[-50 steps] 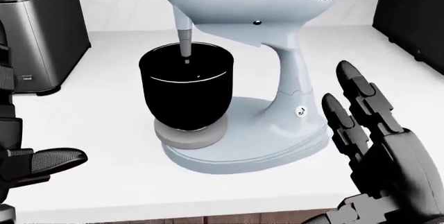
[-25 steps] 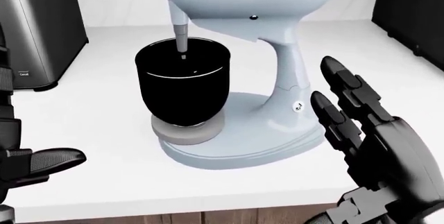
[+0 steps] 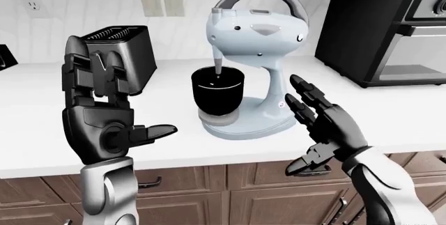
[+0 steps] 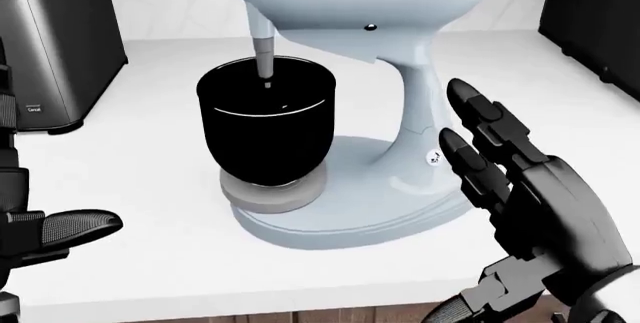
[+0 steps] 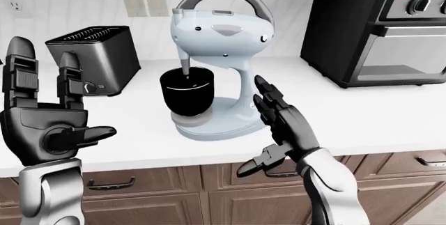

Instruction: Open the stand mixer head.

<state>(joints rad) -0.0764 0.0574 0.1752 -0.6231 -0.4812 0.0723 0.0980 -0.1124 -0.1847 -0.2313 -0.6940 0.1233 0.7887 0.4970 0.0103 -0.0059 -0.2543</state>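
Observation:
A pale blue stand mixer (image 3: 254,31) stands on the white counter (image 3: 390,110), its head down over a black bowl (image 3: 219,92) with the beater shaft (image 4: 262,49) reaching into it. My right hand (image 3: 322,123) is open, fingers spread, just right of the mixer's neck (image 4: 415,124) and not touching it. My left hand (image 3: 104,110) is open and raised, palm turned right, well left of the mixer and nearer the camera.
A dark toaster (image 3: 119,50) sits left of the mixer. A black toaster oven (image 3: 387,29) stands at the right. The counter's near edge runs above brown cabinet drawers (image 3: 209,193).
My right hand has moved left and slightly up, closer to the mixer's neck. The camera has shifted a little. The left hand and the mixer head stay as they were.

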